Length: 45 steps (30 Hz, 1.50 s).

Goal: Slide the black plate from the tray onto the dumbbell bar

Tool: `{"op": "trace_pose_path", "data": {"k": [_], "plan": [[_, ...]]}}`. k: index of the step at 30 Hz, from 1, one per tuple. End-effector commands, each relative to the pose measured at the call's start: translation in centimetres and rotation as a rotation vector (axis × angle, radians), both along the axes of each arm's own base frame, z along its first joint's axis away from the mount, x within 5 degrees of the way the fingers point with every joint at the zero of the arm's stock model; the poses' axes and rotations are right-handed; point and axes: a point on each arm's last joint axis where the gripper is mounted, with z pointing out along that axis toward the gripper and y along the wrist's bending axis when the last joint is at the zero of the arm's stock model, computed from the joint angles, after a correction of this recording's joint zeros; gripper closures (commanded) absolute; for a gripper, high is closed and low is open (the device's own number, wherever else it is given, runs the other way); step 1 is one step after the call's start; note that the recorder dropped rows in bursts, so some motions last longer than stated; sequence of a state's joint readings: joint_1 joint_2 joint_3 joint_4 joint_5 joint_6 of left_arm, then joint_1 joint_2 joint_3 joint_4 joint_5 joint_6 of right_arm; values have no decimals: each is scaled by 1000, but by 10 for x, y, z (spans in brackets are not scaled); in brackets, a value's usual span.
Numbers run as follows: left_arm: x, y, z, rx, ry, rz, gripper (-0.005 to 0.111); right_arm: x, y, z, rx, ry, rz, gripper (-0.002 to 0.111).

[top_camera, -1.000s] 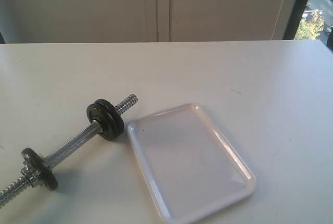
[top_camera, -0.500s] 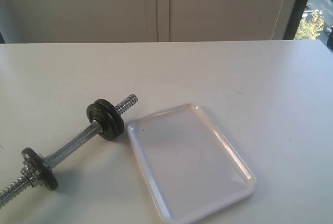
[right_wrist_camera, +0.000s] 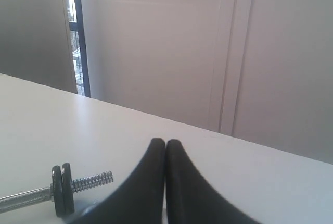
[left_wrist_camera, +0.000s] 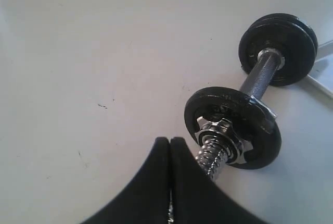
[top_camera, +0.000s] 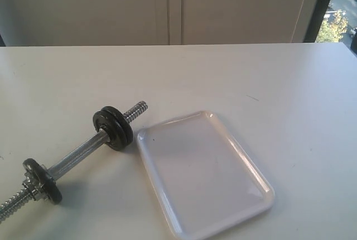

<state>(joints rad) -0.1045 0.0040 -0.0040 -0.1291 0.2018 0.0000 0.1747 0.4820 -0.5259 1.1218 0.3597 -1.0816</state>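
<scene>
The white tray [top_camera: 203, 178] lies on the table with nothing in it. To its left lies the dumbbell bar [top_camera: 78, 153], chrome with threaded ends. Two dark discs [top_camera: 113, 127] sit side by side on the bar's end nearest the tray. Both look black [left_wrist_camera: 278, 49], and I cannot tell which of them is the black plate. A single worn disc [top_camera: 43, 183] sits at the other end behind a chrome nut [left_wrist_camera: 221, 130]. My left gripper [left_wrist_camera: 170, 139] is shut and empty above the table, next to that threaded end. My right gripper [right_wrist_camera: 165, 141] is shut and empty, with the bar [right_wrist_camera: 26, 197] off to one side. Neither gripper shows in the exterior view.
The white table [top_camera: 251, 78] stretches back to a pale panelled wall [top_camera: 167, 5]. A window [top_camera: 340, 11] shows at the far right. A corner of the tray [left_wrist_camera: 323, 73] lies just past the paired discs in the left wrist view.
</scene>
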Motion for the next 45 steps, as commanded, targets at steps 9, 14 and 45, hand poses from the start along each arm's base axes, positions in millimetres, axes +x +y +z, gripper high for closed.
{"op": "trace_pose_path", "data": {"k": [9,14,45], "plan": [[0,0,-1,-11,2,3,107,0,0,0,13,2,-4,108],[0,0,-2,-10,9,1,107,0,0,0,13,2,-4,108],[0,0,-2,-10,10,1,107,0,-1,-108,-49,313,-19,108]]}}
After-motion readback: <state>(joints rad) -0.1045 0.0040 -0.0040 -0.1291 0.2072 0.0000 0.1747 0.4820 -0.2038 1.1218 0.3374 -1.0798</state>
